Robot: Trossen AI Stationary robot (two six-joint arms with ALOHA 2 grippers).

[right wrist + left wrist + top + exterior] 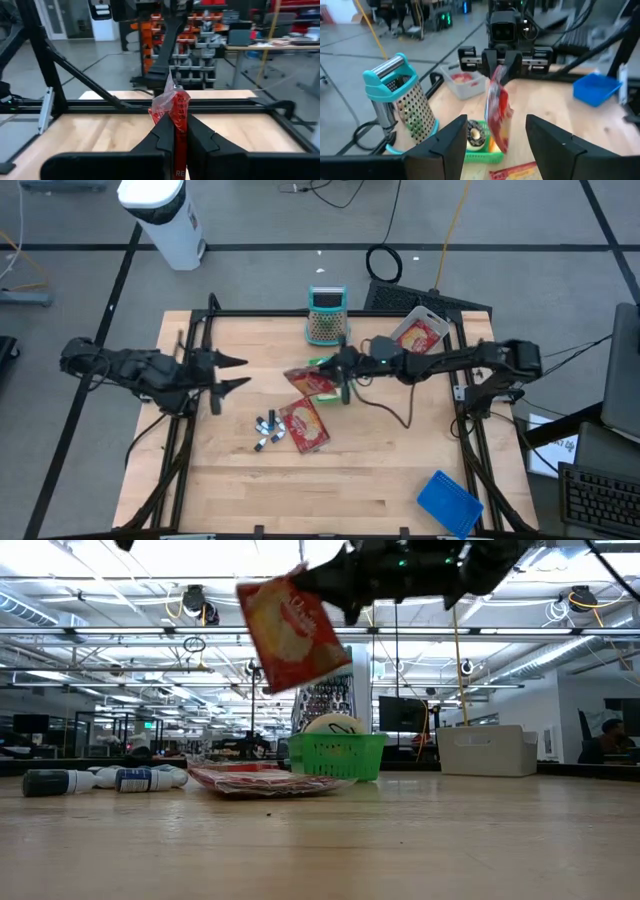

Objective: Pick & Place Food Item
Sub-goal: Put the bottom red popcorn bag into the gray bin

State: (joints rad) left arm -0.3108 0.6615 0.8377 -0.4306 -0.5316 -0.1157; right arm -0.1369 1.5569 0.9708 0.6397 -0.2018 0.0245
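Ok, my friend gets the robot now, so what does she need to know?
Right gripper: shut on a red snack packet, lifted clear of the table, over its middle.
Left gripper: open, empty, at the table's left side.
Second red packet lies flat near the middle, beside some small bottles. A clear tub with a red packet in it sits at the far right corner, a green basket under the right gripper, a teal grater at the far edge, a blue bin at the near right.
Done: one packet picked up.
Left: set it down; where it goes is not shown.
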